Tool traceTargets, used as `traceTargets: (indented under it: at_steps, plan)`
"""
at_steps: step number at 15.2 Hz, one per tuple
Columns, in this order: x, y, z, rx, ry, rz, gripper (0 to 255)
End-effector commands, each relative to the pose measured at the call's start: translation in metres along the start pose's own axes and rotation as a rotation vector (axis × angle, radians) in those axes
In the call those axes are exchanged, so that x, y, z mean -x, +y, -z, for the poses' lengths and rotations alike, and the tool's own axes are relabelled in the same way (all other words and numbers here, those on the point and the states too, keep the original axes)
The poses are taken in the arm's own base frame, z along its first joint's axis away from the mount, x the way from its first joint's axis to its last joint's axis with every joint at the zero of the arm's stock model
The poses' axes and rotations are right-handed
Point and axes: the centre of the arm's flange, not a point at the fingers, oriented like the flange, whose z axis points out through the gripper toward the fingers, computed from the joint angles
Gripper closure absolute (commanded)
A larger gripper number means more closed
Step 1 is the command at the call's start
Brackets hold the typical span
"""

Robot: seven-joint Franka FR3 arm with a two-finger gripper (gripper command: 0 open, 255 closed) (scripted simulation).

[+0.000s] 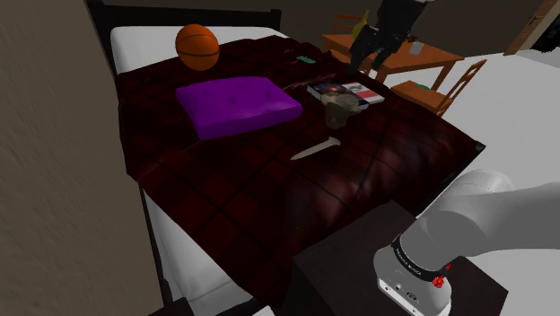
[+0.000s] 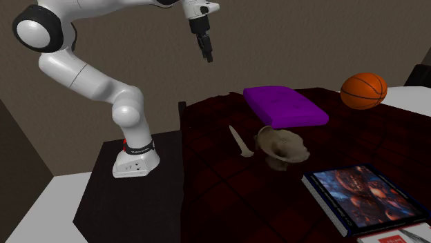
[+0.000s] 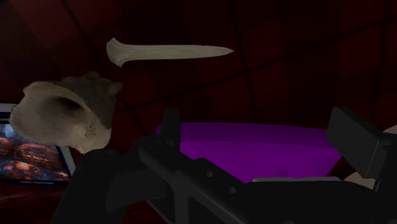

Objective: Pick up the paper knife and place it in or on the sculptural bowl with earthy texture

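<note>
Covering bed (image 1: 135,40), dark red plaid blanket (image 1: 377,171). White arm (image 2: 83,76) rises from stand (image 2: 117,200) beside bed. Purple cushion (image 1: 236,103) mid-bed, orange ball (image 1: 197,46) near it. Book (image 2: 362,197) next to beige bowl (image 2: 282,146). Pale knife (image 2: 240,141) flat on blanket, just beside bowl, untouched. Gripper (image 2: 207,55) high above bed edge, jaws apart, holding nothing.

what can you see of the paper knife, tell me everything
The paper knife is a pale, bone-coloured single piece: a flared handle end narrowing to a slim pointed blade. It lies flat on the dark red checked bedcover, near the beige bowl but apart from it. Only the cover touches it.
</note>
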Motion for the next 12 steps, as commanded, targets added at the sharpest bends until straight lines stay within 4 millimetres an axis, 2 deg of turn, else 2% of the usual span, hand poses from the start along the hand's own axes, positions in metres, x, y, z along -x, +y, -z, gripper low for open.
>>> traceTargets:
  at_steps: [1, 6, 12]
  plan:
    - [0.0, 0.0, 0.0, 0.0, 0.0, 0.0, 0]
    - [-0.029, -0.003, -0.062, 0.035, -0.037, -0.263, 0]
    - [-0.061, 0.005, -0.138, 0.076, -0.081, -0.58, 0]
